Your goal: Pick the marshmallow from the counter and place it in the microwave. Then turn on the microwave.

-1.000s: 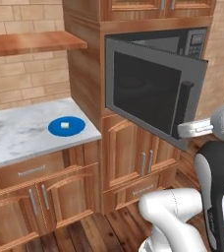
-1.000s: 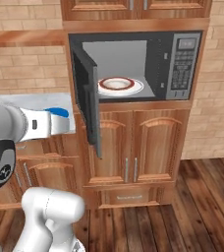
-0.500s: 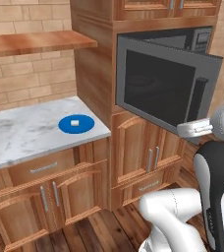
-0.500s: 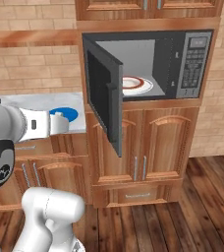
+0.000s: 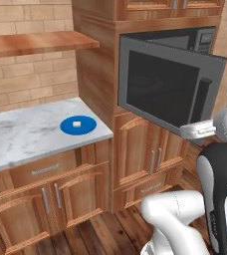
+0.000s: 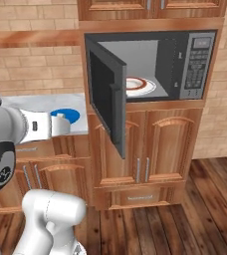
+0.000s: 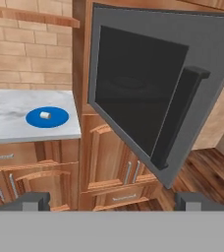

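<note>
Three views covered the kitchen, and the largest thing in them was the wooden cabinet column (image 6: pixel 145 149) that housed the microwave (image 6: pixel 185 64), its dark glass door (image 5: pixel 170 92) swung wide open with the black vertical handle (image 7: pixel 175 118) facing out. Next in size, the marble counter (image 5: pixel 31 134) stretched toward nine o'clock from the column, under a brown wooden shelf (image 5: pixel 36 42) on the brick wall. The white arm (image 5: pixel 220 164) rose at the five o'clock corner of the left base view, bent at its dark elbow, with the forearm held level and reaching toward nine o'clock in front of the door; the right base view showed the same forearm (image 6: pixel 36 127) pointing toward three o'clock, short of the counter's edge. The gripper (image 7: pixel 112 201) stood wide apart and empty, its two dark tips low in the hand view, well apart from everything. Only the right base view looked into the microwave cavity, where a white red-rimmed plate (image 6: pixel 140 85) lay partly behind the door's edge. The blue plate (image 5: pixel 78 125) sat on the counter near the column, and the marshmallow (image 7: pixel 45 115) rested at its centre, plain in the hand view and the left base view.
</note>
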